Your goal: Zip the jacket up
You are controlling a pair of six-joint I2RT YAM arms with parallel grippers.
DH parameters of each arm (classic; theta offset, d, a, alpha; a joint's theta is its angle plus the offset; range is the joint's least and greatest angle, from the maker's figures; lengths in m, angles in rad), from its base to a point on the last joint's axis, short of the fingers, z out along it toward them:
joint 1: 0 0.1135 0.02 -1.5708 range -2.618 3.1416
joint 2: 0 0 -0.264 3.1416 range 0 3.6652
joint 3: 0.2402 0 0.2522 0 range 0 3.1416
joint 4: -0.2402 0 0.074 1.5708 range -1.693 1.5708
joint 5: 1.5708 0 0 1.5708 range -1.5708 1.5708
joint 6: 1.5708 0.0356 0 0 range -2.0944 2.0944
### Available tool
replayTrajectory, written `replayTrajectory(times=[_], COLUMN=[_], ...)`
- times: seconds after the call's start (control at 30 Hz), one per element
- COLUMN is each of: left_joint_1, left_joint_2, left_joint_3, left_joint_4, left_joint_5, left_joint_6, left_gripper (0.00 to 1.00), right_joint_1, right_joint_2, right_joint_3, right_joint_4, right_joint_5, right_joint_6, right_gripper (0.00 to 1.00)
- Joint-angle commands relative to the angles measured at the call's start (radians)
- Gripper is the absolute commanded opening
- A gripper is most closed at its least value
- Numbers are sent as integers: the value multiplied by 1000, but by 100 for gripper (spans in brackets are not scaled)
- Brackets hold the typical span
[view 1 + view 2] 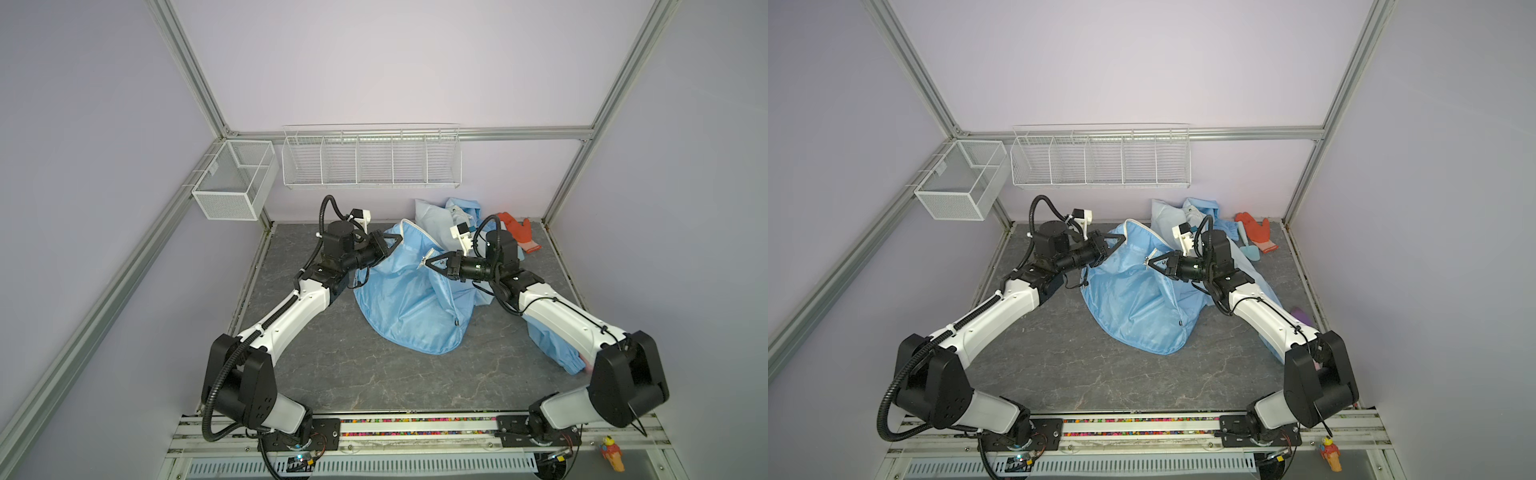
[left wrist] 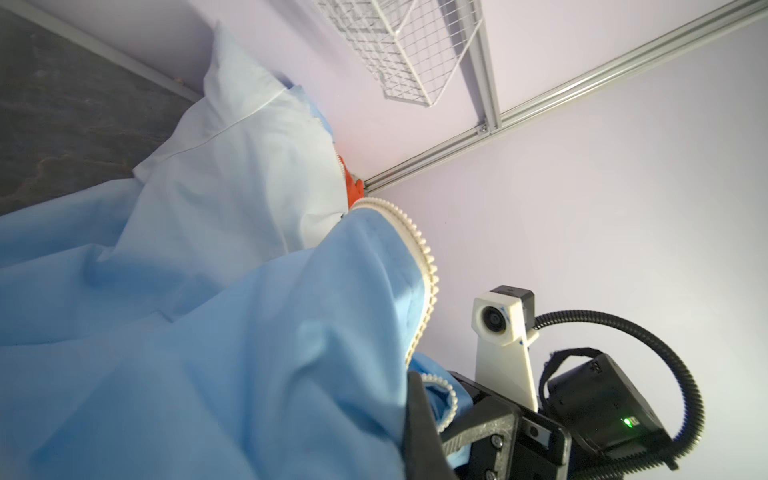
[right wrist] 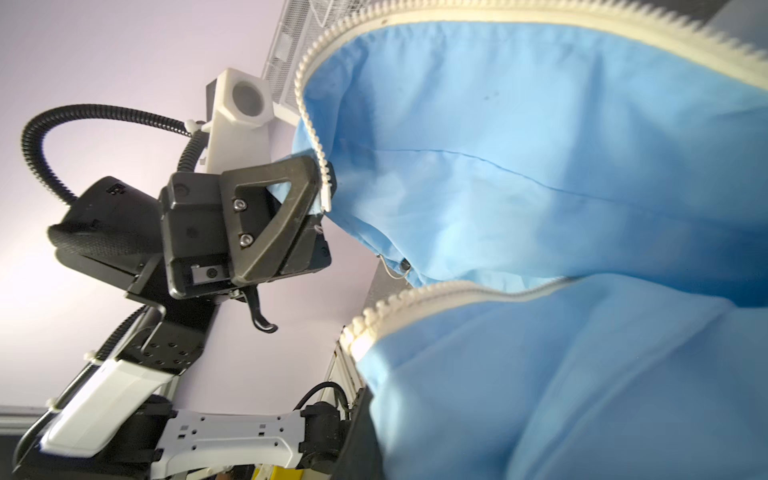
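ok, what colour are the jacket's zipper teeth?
Cream-white zipper teeth on the light-blue jacket; clearest in the right wrist view.

Surface: dark grey marbled tabletop [image 1: 374, 374].
Middle to far right: crumpled light-blue jacket [image 1: 407, 307], one cuffed sleeve trailing toward the near right.
Far right corner: orange glove [image 1: 519, 232], with a pale teal scoop [image 1: 1251, 250] just beside it.
Right edge: small purple object [image 1: 1302, 317], partly hidden.

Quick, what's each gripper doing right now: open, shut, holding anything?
Left gripper: shut on the jacket.
Right gripper: shut on the jacket, at the opposite front edge.
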Motion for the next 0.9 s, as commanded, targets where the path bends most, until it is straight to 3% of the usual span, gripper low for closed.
replayTrajectory(times=[0.0, 0.4, 0.87], left_joint_1=[-32, -79, -83], left_joint_2=[7, 66, 51], left_joint_3=[49, 86, 64], left_joint_4=[159, 261, 246], left_joint_5=[-23, 61, 141], left_joint_6=[-29, -117, -166], left_gripper=[0, 0, 0], right_joint_1=[-4, -26, -60], right_joint_2=[1, -58, -81], right_joint_3=[49, -8, -17], right_joint_4=[196, 301, 292], right_joint_5=[-120, -145, -138], right_joint_6=[104, 192, 197], right_gripper=[7, 7, 7])
